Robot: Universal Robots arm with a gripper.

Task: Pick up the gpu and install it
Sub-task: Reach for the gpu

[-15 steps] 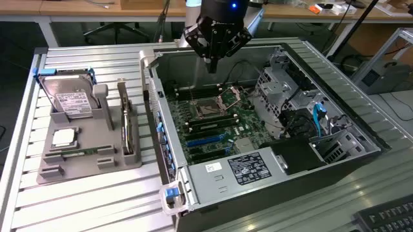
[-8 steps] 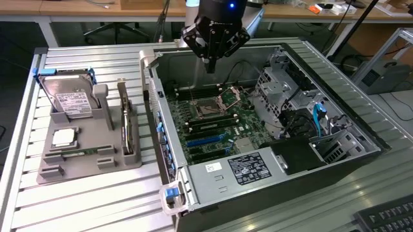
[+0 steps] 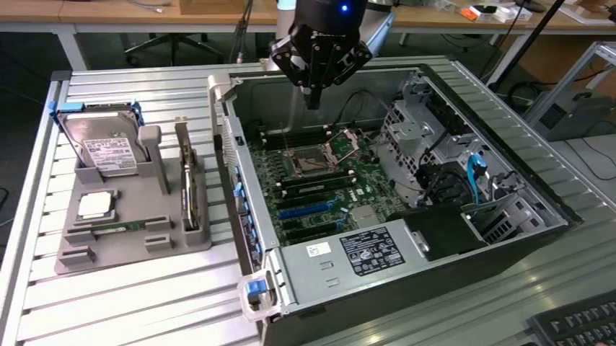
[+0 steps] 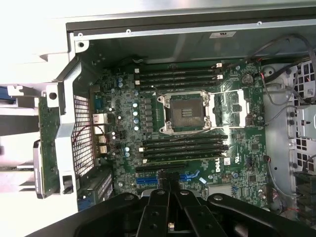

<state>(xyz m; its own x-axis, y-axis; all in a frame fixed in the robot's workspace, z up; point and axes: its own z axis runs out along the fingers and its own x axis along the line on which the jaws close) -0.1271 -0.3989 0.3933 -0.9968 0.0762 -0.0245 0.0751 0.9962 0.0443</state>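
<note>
**A:** Status of the install?

**B:** Not begun, in my judgement. On the counter [image 3: 125, 303] lies the open case [image 3: 539, 209], its motherboard [image 3: 327, 180] directly beneath the jaws. The jaws are clenched, grasping nothing.

**A:** The gpu?

**B:** The gpu [image 3: 190, 180] stands on edge in the grey holder [image 3: 125, 245], outside the case, lower than the jaws and well apart. Pick-up and seating both remain. The blue slots [image 3: 306, 207] are bare.

**A:** Clearance?

**B:** The case wall stands between the jaws and the card. There is open room above both.
</note>
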